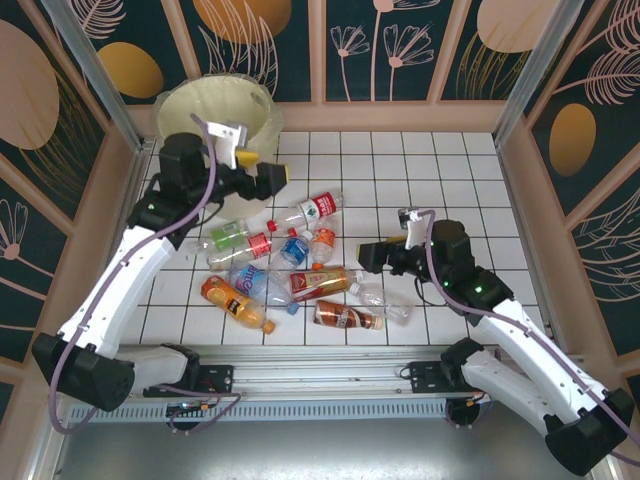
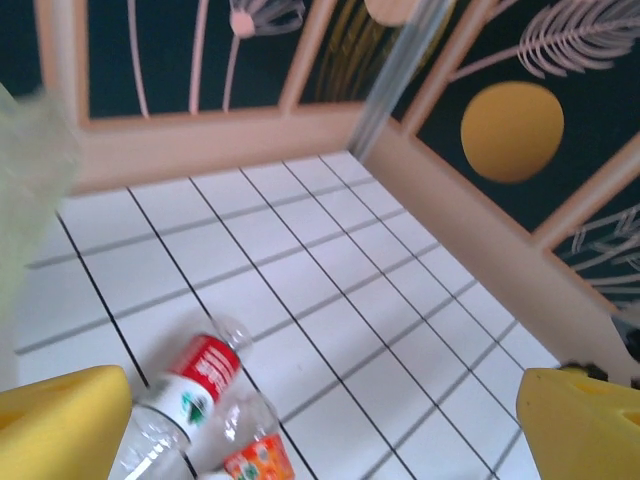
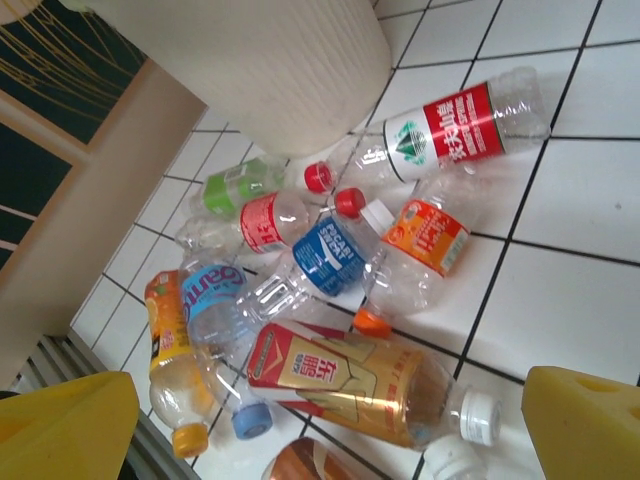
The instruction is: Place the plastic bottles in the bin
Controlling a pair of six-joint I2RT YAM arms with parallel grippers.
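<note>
Bottles (image 1: pixel 318 283) lie heaped just ahead of spread right tool (image 1: pixel 366 258).

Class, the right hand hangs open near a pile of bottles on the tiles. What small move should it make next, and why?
Probably lower the right hand onto the amber bottle with the red label: in the wrist view it lies between the open, empty fingers and looks nearest.

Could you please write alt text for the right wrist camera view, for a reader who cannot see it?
A cluster of plastic bottles with red, blue, green and orange labels lies on a white tiled table. The cream bin stands beyond them at the top, and the open right pincer frames the lower corners with its yellow fingers.
</note>
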